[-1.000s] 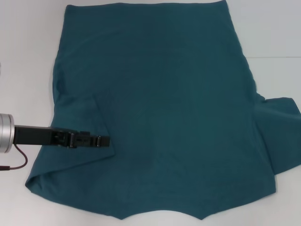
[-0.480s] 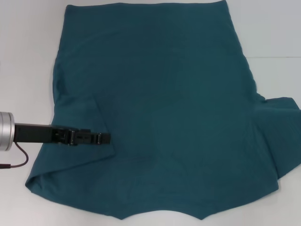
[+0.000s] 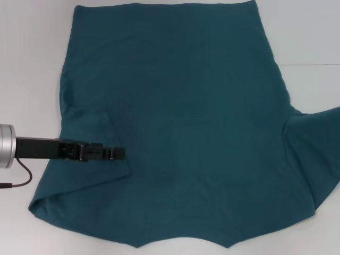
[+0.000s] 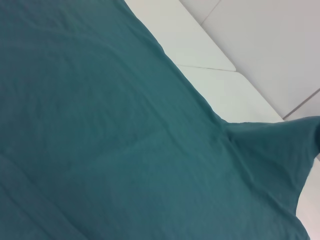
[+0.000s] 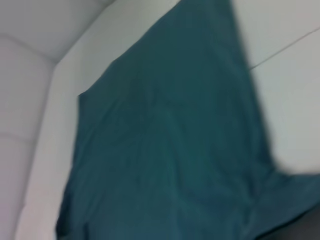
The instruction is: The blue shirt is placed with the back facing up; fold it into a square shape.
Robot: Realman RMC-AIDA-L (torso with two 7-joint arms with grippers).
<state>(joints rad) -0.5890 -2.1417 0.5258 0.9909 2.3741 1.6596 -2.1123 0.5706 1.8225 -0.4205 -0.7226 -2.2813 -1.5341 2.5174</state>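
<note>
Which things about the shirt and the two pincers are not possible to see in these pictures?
- Right pincer: in no view; only a dark blur at the right wrist picture's corner.
- Left pincer: head view shows it over the folded-in left sleeve; fingers too small to judge.
- Blue shirt: right sleeve runs past the edge of the head frame.
- Shirt's front: faces down, hidden.

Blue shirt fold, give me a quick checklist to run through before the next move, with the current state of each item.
1. Blue shirt back up, no lettering showing: ok.
2. Left sleeve folded onto the body: ok.
3. Right sleeve folded in: not ok, it is held up off the table.
4. Left gripper over the folded left sleeve's edge: ok.
5. Left jaws free of cloth: ok.
6. Right gripper located: cannot tell, out of head view.
</note>
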